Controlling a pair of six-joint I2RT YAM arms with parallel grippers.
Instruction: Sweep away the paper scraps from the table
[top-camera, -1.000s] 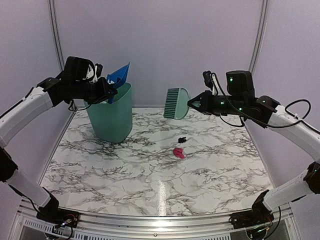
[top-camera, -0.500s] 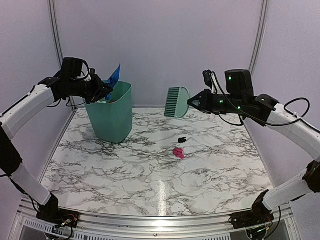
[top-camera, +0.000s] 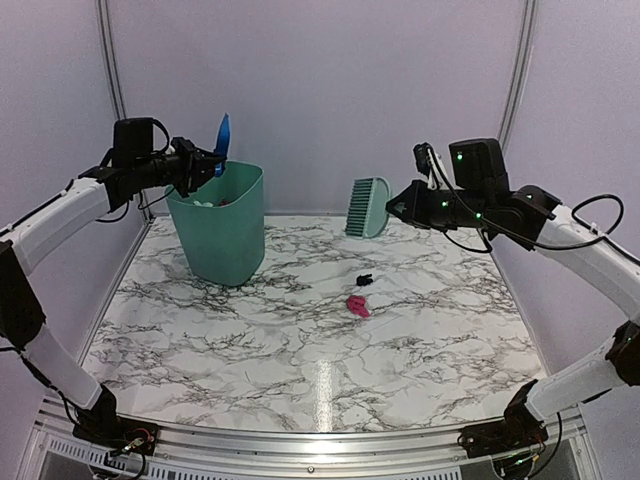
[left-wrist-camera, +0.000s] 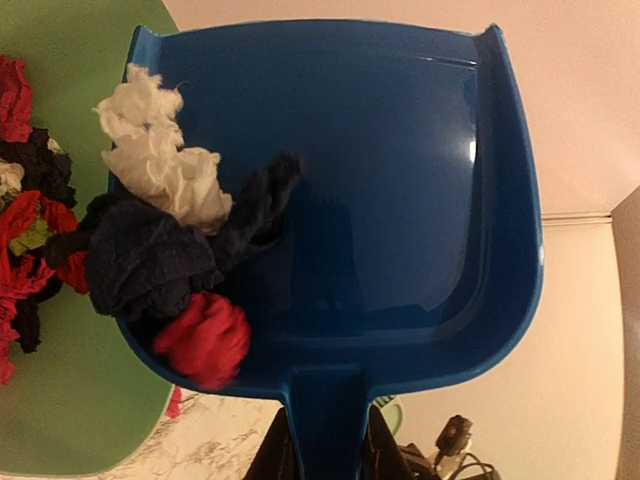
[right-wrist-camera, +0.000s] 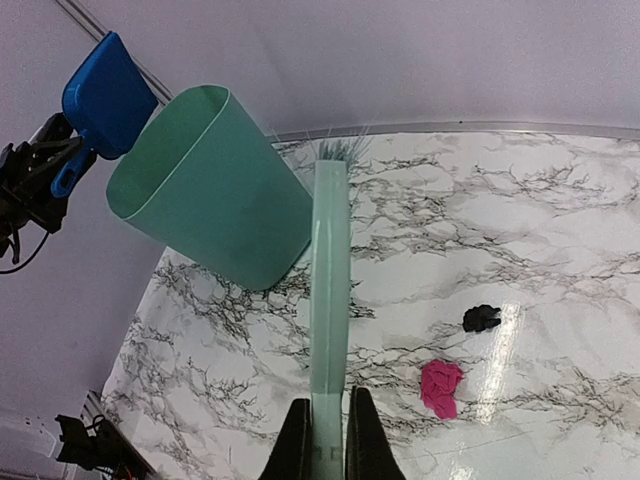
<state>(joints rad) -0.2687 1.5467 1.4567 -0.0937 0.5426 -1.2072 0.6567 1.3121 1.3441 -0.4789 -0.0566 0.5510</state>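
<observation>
The blue dustpan (left-wrist-camera: 390, 200) is being clamped above the green bin (top-camera: 222, 228) by the left gripper (left-wrist-camera: 325, 455), the hand brush (right-wrist-camera: 330, 270) by the right gripper (right-wrist-camera: 328, 440)

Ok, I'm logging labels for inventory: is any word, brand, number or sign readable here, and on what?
None: no text can be read in any view.
The dustpan, brush and bin show plain surfaces, with no label or print.

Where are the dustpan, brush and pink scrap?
dustpan (left-wrist-camera: 400, 170): left wrist view, on the bare inner floor of the pan.
brush (right-wrist-camera: 330, 280): right wrist view, on its long back edge, midway along.
pink scrap (top-camera: 357, 306): top external view, on the middle of the crumpled bit.
</observation>
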